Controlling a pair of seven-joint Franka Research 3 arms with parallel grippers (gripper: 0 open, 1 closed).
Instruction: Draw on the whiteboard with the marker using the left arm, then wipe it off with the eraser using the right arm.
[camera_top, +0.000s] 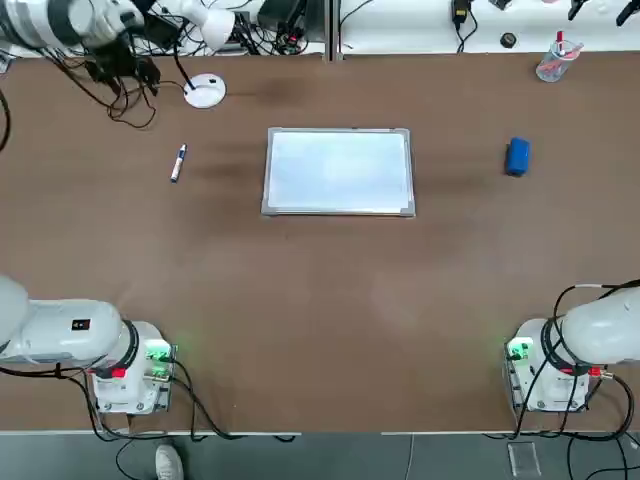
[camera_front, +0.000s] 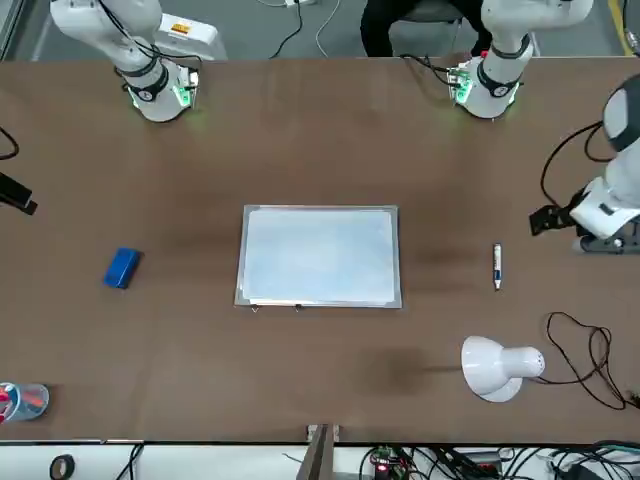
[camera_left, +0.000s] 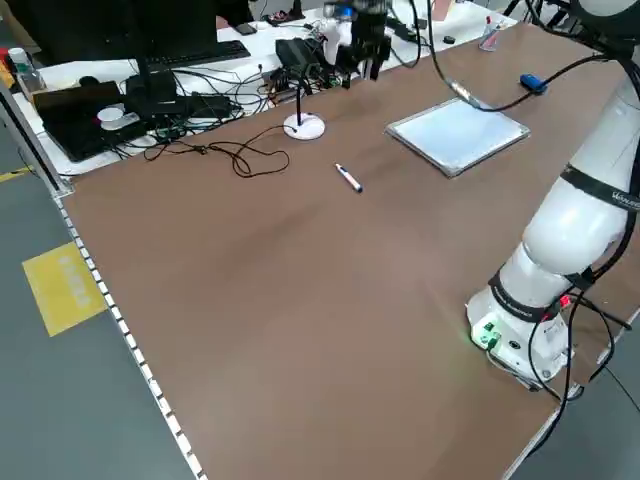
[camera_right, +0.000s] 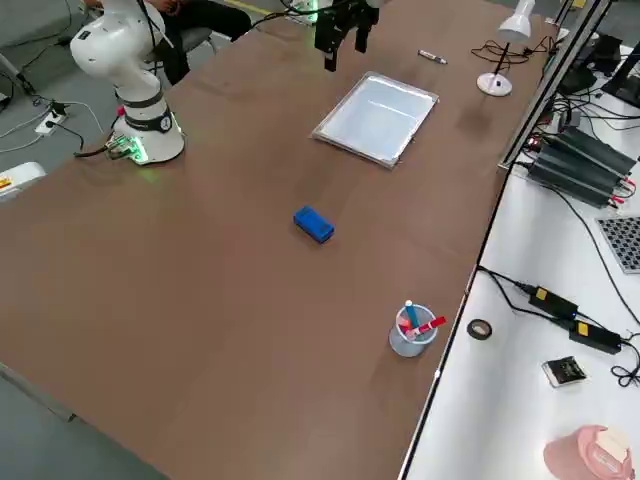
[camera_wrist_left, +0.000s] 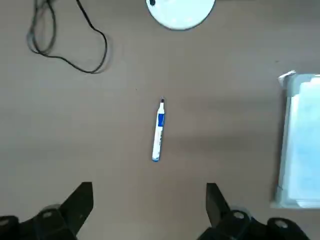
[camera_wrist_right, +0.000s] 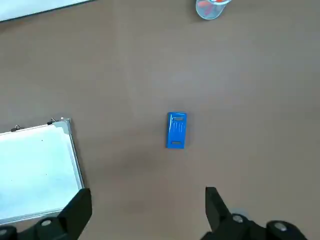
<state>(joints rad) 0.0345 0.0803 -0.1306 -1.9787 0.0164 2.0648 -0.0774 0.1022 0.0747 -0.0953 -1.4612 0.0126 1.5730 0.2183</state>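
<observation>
Hanging spread and empty over the worktop (camera_top: 330, 310): left claw (camera_wrist_left: 150, 187), right claw (camera_wrist_right: 149, 191). Marker (camera_top: 178, 164) left of whiteboard (camera_top: 339, 172), eraser (camera_top: 517, 157) right. Slim barrel may roll if one finger nudges it first; unheld board may skid under hard strokes or wiping.

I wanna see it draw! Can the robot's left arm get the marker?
Probably yes. The left pincer is open above the table, and the marker lies loose, with nothing on top of it or right beside it.
</observation>
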